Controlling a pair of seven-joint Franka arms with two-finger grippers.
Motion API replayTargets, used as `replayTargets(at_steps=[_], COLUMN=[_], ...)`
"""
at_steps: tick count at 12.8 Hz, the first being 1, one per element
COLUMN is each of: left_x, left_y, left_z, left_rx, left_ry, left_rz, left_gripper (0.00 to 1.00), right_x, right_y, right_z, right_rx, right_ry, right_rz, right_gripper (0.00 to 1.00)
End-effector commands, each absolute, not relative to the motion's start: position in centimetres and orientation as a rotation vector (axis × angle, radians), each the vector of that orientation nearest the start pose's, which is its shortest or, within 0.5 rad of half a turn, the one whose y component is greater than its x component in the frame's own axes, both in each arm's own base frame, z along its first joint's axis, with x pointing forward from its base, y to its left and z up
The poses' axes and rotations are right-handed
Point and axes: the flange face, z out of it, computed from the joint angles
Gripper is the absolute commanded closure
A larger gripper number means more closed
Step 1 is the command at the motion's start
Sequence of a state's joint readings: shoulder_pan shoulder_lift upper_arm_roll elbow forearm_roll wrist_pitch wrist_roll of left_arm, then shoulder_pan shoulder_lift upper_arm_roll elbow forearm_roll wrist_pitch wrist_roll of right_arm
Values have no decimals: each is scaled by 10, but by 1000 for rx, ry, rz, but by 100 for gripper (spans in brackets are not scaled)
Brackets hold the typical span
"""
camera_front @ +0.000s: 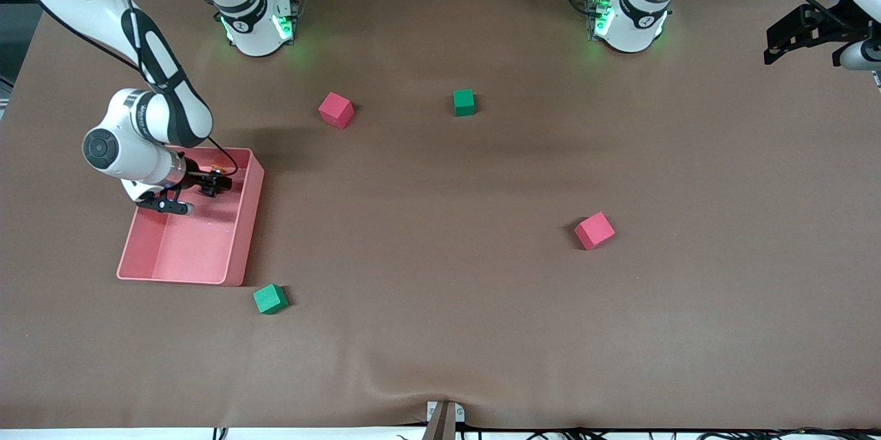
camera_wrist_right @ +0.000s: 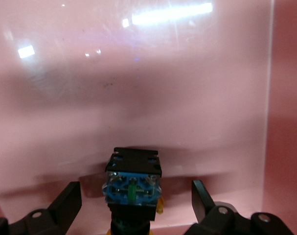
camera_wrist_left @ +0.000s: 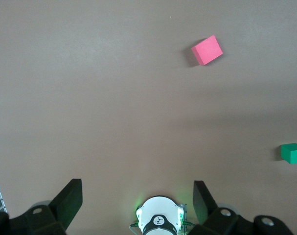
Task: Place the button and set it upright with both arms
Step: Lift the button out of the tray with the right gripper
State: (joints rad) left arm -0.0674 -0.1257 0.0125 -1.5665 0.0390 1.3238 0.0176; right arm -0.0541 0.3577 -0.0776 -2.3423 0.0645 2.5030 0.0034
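Button (camera_wrist_right: 133, 188) cap cut off between open right tool (camera_wrist_right: 136, 205), left tool (camera_wrist_left: 137, 200) open

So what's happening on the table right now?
The right claw is down inside the pink bin, open, with the button lying between its fingers, not yet gripped. The left claw waits open, up over the left arm's end of the table. Two pink cubes and two green cubes sit scattered on the mat.
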Motion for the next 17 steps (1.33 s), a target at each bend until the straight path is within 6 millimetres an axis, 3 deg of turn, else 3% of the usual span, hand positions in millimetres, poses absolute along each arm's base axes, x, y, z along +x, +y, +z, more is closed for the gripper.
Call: replayTargets(at_steps=[1,6,8,11,14,15,17], left_x=[479,478,471,471,472,472,472], left_y=[-22,-22,-27,-32,-32,-31,-31], left_z=[671,662,666,666,665,665,663], left_rx=[-3110,-3111,-3106,-3104,-3104,-3103,-3104], left_ry=[106,95,11,22,22,20,20], left_rz=[193,200,186,188,190,190,195], left_gripper=[0,0,0,0,0,0,0], right_x=[484,492,494,503,519,528,550], right_y=[-65,-66,-65,-64,-61,-45,7], right_z=[168,194,211,260,312,326,359], right_rx=[-3091,-3094,-3092,-3091,-3081,-3068,-3014], right_ry=[301,287,279,198,-121,-297,-648], right_rz=[273,206,184,124,89,68,42], right_gripper=[67,89,91,91,91,91,90])
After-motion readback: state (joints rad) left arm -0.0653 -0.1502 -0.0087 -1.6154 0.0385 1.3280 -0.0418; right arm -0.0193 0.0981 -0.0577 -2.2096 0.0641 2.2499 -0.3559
